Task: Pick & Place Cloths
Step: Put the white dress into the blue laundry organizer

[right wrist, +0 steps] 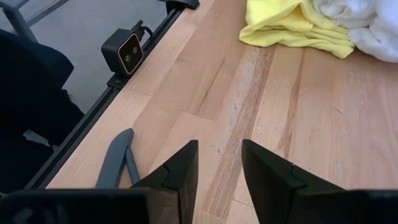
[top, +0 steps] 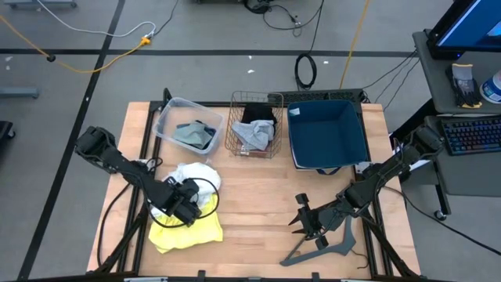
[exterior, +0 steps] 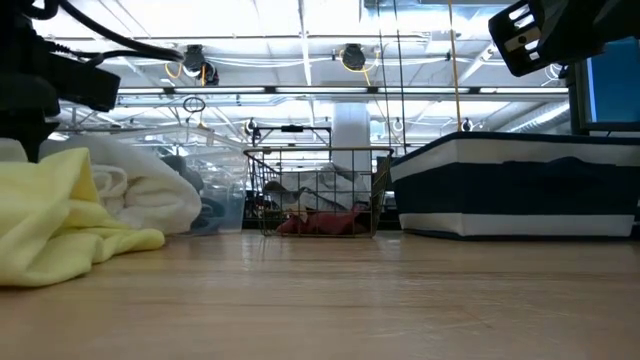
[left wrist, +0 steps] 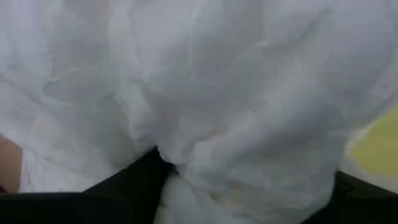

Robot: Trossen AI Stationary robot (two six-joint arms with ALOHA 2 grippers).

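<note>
A white cloth (top: 197, 174) lies bunched on the table's left part, resting on a bright yellow cloth (top: 192, 229) that spreads toward the near edge. My left gripper (top: 188, 205) is down on the near side of the white cloth, open, and the white cloth (left wrist: 217, 81) fills its wrist view. My right gripper (top: 297, 222) hovers open over bare wood at the near right, beside the thin grey hanger (top: 329, 244), holding nothing. Other cloths lie in a clear bin (top: 166, 117) and a wire basket (top: 235, 133). My left gripper comes at the white cloth from above, slanting down. Its open fingers (left wrist: 134, 186) are sunk into the fabric, and a bunched fold (left wrist: 249, 162) stands between them. The cloth lies on the table and on the yellow cloth; how many layers sit between the fingers cannot be told.
Along the far edge stand the clear bin with a blue-grey cloth, the wire basket with black, grey and maroon cloths (exterior: 320, 222), and a blue bin (top: 358, 129). A small camera (right wrist: 127, 53) sits at the near edge. Bare wood lies between the two arms.
</note>
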